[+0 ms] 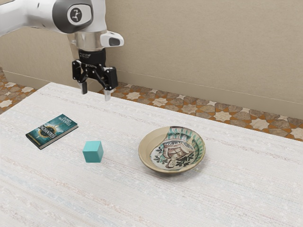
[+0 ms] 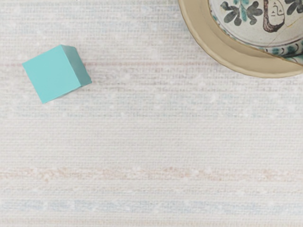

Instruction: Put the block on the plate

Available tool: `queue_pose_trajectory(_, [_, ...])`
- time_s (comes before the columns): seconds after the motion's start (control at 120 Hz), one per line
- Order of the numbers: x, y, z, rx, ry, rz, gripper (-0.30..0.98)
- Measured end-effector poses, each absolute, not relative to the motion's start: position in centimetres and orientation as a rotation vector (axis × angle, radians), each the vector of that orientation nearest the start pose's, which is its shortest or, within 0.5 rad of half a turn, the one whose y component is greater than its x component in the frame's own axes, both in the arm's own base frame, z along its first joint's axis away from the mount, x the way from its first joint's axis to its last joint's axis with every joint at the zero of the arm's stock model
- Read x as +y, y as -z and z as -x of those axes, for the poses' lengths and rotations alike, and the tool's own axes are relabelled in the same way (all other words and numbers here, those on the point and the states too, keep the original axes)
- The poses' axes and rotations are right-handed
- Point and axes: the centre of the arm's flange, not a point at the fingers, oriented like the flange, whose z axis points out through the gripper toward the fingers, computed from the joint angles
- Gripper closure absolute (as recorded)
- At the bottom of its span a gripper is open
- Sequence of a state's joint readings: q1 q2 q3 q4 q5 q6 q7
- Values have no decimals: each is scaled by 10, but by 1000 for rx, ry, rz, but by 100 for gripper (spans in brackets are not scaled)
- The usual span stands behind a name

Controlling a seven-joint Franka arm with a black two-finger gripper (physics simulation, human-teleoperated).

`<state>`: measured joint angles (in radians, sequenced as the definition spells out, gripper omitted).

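Note:
My gripper hangs high above the table's far side in the exterior view, open, its two fingertips well apart with nothing between them. The turquoise block rests on the table, lower than the gripper and apart from it. To the exterior view's right of the block lies the patterned plate, a shallow round dish with a tan rim and nothing on it. From the hand's camera, the block and part of the plate's rim are seen, with bare cloth between them.
A teal book lies flat on the table, at the exterior view's left of the block. The white table has its far edge beneath and behind the gripper, with a beige wall beyond.

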<state>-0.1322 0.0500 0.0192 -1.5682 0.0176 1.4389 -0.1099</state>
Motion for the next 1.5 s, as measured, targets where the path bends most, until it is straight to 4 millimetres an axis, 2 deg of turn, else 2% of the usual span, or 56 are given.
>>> queue_pose_trajectory(0.2, [-57, -587, -552, 4, -257, 3094, 0])
queue_pose_trajectory(0.267, [-55, -578, -560, -3, -250, 3093, 0])
queue_pose_trajectory(0.367, [-45, -558, -575, -47, -250, 3085, 0])
queue_pose_trajectory(0.525, [-13, -506, -605, -148, -283, 3069, 0])
queue_pose_trajectory(0.625, [-8, -480, -619, -169, -276, 3063, 0])
queue_pose_trajectory(0.792, [1, -428, -618, -210, -272, 3057, 0])
queue_pose_trajectory(1.1, [14, -411, -627, -397, -167, 3040, 0])
queue_pose_trajectory(1.267, [29, -372, -637, -552, -195, 3025, 0])
queue_pose_trajectory(1.375, [28, -358, -642, -621, -188, 3020, 0])
queue_pose_trajectory(1.5, [28, -354, -644, -691, -170, 3012, 0])
